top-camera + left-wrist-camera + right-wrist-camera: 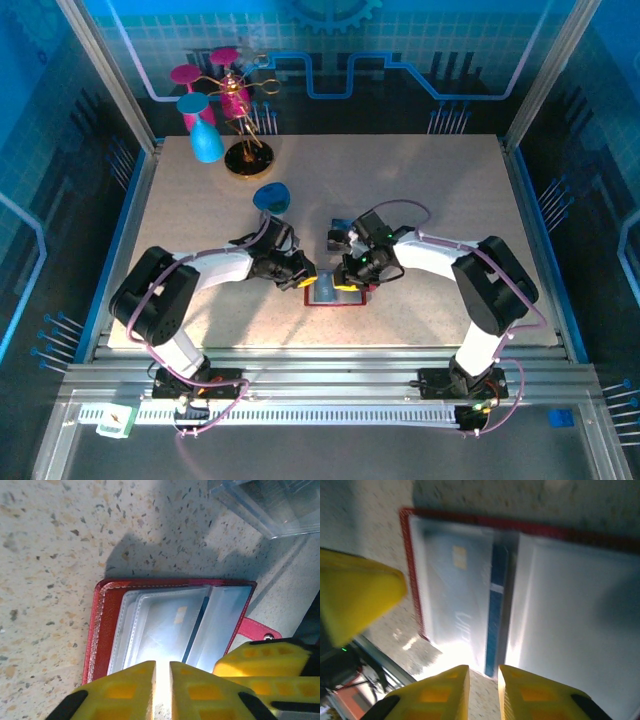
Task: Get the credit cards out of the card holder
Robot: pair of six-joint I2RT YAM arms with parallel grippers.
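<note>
Card holder (106, 625) lies open on counter (50, 540), btwn both arms. Blue card (498, 615) shows at the fold, long axis pointing straight at right fingers (445, 692), which are narrow w/ nothing btwn. Left fingers (125, 687) nearly shut at pocket edge; can't tell if gripping.

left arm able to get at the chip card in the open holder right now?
Probably yes. The card holder lies open, the chip card faces up in its sleeve, and the left gripper sits at that sleeve's near edge. The right gripper crowds in beside it.
</note>
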